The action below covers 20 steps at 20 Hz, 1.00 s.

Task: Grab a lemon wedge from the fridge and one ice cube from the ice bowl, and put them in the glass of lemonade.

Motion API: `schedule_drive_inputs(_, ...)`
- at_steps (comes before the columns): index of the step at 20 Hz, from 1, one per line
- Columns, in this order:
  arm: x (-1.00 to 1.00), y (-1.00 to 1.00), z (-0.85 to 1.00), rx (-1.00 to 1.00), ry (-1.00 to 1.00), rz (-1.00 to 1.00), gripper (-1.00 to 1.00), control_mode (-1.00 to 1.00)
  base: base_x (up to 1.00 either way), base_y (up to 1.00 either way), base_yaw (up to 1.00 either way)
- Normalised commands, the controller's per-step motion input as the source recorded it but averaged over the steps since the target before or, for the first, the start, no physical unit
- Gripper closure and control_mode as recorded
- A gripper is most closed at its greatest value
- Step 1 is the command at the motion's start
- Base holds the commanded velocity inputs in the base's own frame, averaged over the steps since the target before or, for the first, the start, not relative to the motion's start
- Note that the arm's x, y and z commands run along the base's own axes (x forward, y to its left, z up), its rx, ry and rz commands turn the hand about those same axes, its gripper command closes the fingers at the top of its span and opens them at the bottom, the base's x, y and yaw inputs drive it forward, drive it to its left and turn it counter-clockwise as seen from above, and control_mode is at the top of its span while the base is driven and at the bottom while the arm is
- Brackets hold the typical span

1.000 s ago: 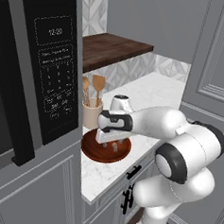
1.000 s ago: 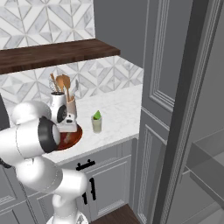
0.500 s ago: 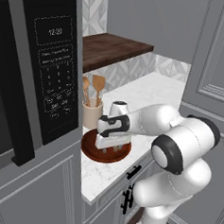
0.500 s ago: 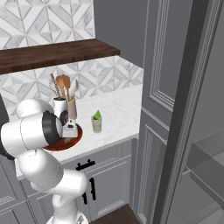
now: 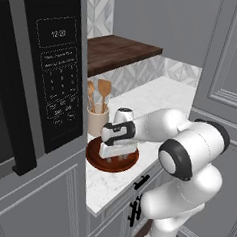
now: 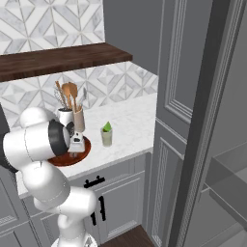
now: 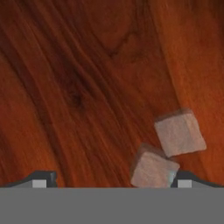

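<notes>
In the left base view, the end effector (image 5: 112,157) of the white arm is seen lowered into the wide, shallow, reddish-brown wooden ice bowl (image 5: 95,161), which stands on the white marble bench (image 5: 157,98) just in front of a beige crock of wooden spatulas (image 5: 97,120). A dark microwave panel (image 5: 61,76) beside it carries a clock display reading 12:20; the keypad legends are too small to be read.

In the right base view, the small clear glass of pale greenish lemonade (image 6: 106,137) is seen on the bench, near the bowl and apart from it, with a tiny green lemon wedge (image 6: 107,127) already perched at its rim. The lemon part of the task is therefore judged done, and the ice cube step is judged to be in hand.

In the hand view, the jaws are seen spread wide with nothing gripped between them yet. Two pale, whitish translucent cubes lie touching on the wood grain; the nearer ice cube (image 7: 153,168) sits just inside one finger tip (image 7: 186,178), off centre. A small sideways correction is judged necessary before the jaws are closed, so that one cube alone is pinched and the neighbouring cube (image 7: 180,132) is not dragged along.
</notes>
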Motion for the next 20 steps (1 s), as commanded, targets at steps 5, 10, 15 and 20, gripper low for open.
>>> schedule_drive_inputs(5,0.0,0.1,0.0,0.0,0.0,0.0,-1.0,-1.0,0.0,0.0,0.0)
schedule_drive_inputs(10,0.0,0.2,0.01,0.0,0.0,0.0,-1.0,-1.0,0.0,0.0,0.0)
schedule_drive_inputs(15,0.0,0.0,0.02,0.0,-0.01,0.0,-1.0,-1.0,0.0,0.0,0.0)
schedule_drive_inputs(20,0.02,0.0,0.02,0.0,-0.04,0.0,-1.0,-1.0,0.0,0.0,0.0)
